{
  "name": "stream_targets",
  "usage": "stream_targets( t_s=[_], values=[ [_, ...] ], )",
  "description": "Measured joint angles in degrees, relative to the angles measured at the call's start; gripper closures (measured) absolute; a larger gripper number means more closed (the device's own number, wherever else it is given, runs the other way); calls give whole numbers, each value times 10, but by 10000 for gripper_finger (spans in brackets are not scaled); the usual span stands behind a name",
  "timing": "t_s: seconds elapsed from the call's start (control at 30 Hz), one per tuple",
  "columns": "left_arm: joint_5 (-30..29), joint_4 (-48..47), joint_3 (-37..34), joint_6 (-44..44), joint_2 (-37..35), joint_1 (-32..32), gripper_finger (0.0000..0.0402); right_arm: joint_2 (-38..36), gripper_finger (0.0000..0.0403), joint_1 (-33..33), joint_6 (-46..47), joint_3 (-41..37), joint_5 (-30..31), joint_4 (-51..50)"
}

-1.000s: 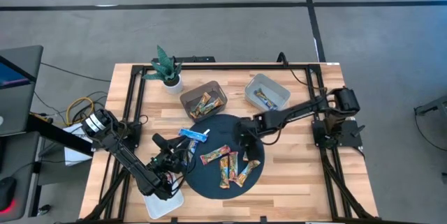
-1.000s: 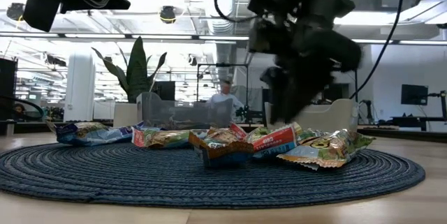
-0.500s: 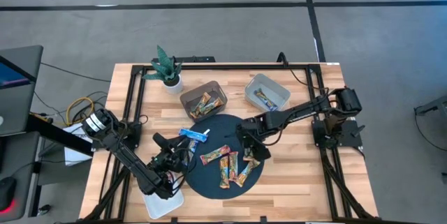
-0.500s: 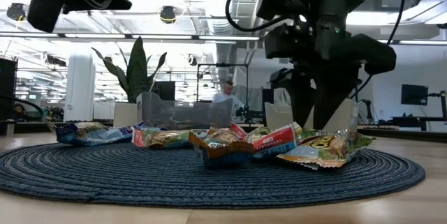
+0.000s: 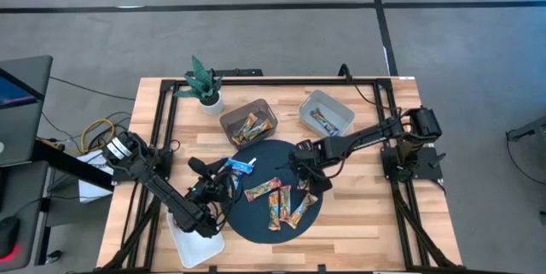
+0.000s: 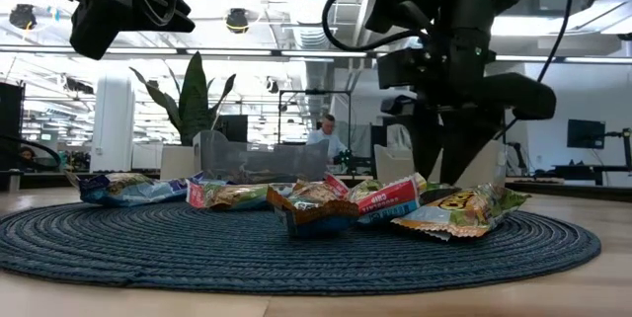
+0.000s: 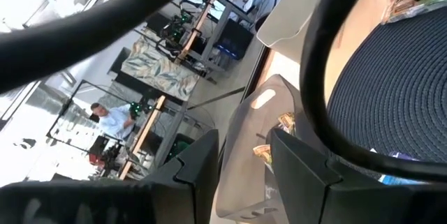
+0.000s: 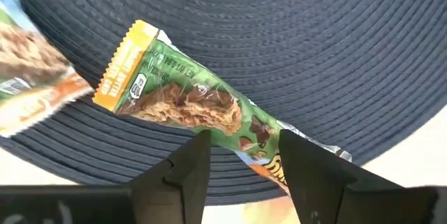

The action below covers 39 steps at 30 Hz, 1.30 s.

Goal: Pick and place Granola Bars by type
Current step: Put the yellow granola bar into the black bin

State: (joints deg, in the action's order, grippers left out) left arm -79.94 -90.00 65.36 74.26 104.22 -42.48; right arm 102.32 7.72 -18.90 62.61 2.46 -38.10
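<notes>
Several granola bars lie flat on a round dark woven mat (image 5: 256, 218): two at its far left, the rest (image 5: 278, 201) in a cluster. My right gripper (image 5: 307, 180) is open and points down over the cluster's right end. In the right wrist view its fingers stand over a green-and-orange bar (image 8: 188, 105), spaced more along the bar's length than across it. In the low view this gripper (image 6: 456, 164) stands just behind the rightmost bar (image 6: 459, 208). My left gripper (image 5: 213, 190) hovers open at the mat's left edge.
A brown bin (image 5: 249, 122) with bars and a grey bin (image 5: 326, 112) with one bar stand beyond the mat. A potted plant (image 5: 205, 86) is at the far left, and a white tray (image 5: 198, 244) is near the left arm. A black frame rims the table.
My right gripper has moved a little toward the table's near right, over the cluster's right end, and has come lower over the bars. My left arm has shifted slightly toward the mat. No bar has moved.
</notes>
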Motion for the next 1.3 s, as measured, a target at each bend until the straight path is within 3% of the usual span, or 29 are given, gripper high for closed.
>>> stream_targets(
  t_s=[0.2, 0.53, 1.3],
  values=[
    [0, 0, 0, 0, 0, 0, 276, 0, 243, 17, -53, 0, 52, 22],
    [0, 0, 0, 1, 0, 0, 276, 1, 244, 20, -140, 0, 51, 24],
    [1, 0, 0, 2, 0, -1, 276, 2, 257, -19, -19, 0, 13, 57]
  ],
)
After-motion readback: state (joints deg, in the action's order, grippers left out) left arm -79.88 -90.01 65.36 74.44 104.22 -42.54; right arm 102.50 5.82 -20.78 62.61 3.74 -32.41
